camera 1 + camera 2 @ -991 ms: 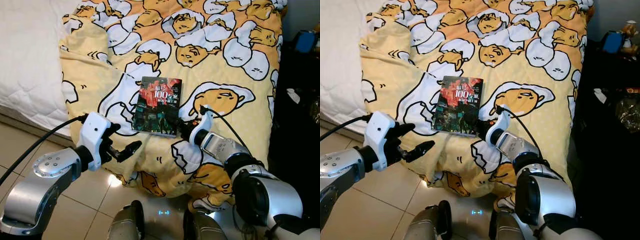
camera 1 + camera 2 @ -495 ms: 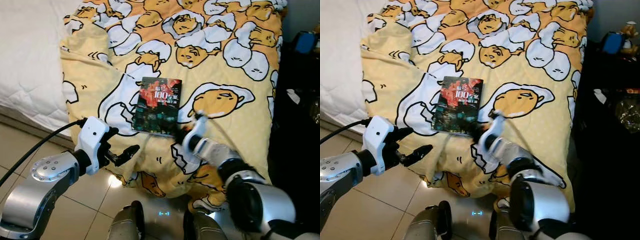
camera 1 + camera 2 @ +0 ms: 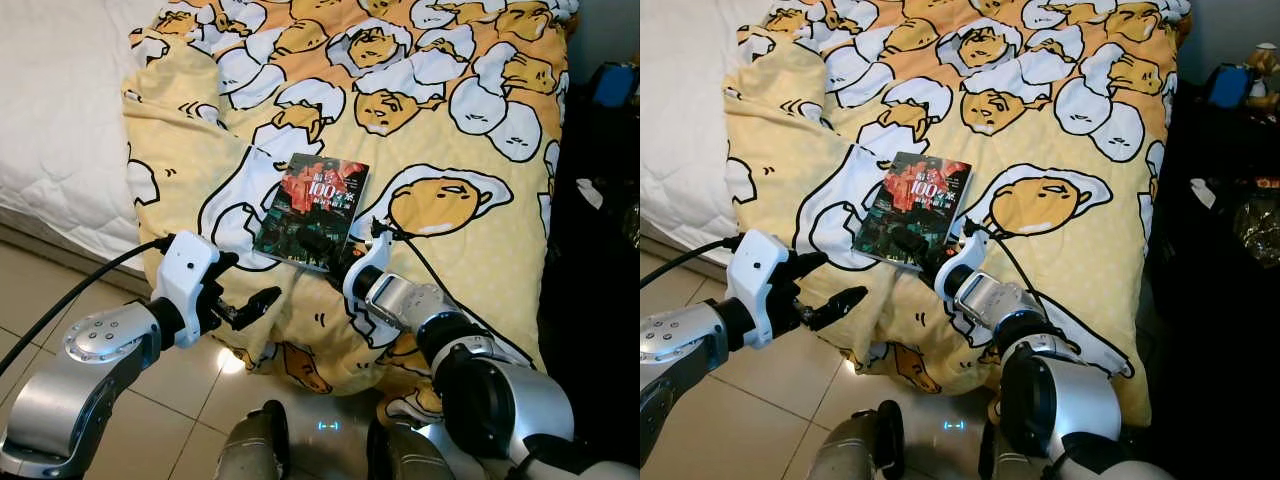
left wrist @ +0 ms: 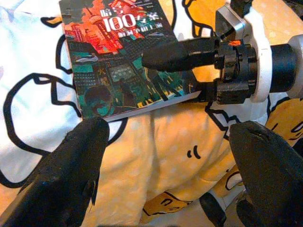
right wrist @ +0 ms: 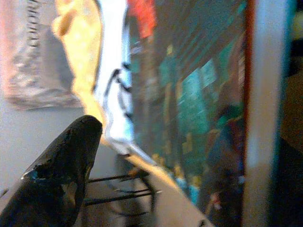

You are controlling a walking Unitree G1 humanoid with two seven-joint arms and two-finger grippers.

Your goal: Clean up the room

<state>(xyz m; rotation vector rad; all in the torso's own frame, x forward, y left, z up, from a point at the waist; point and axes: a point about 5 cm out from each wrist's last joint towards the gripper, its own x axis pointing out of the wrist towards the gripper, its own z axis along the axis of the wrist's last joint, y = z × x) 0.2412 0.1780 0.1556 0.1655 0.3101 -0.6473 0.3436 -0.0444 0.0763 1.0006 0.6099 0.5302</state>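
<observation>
A paperback book (image 3: 318, 190) with a dark red and teal cover lies on a yellow duvet (image 3: 440, 110) printed with egg characters, near the bed's foot. My right gripper (image 3: 322, 250) grips the book's near edge, one finger on the cover and the other beneath, as the left wrist view shows. In the right wrist view the book (image 5: 199, 94) sits close between the fingers (image 5: 61, 165). My left gripper (image 3: 245, 285) hovers open in front of the duvet's hanging edge, a short way left of the book (image 4: 109, 61), holding nothing.
A white quilted mattress (image 3: 60, 120) lies bare to the left of the duvet. Beige floor tiles (image 3: 60, 290) run below the bed edge. Dark furniture (image 3: 600, 220) with small items stands close on the right.
My right gripper slid left and forward over the book's near edge, and the book has turned slightly and shifted left. The left gripper has barely moved.
</observation>
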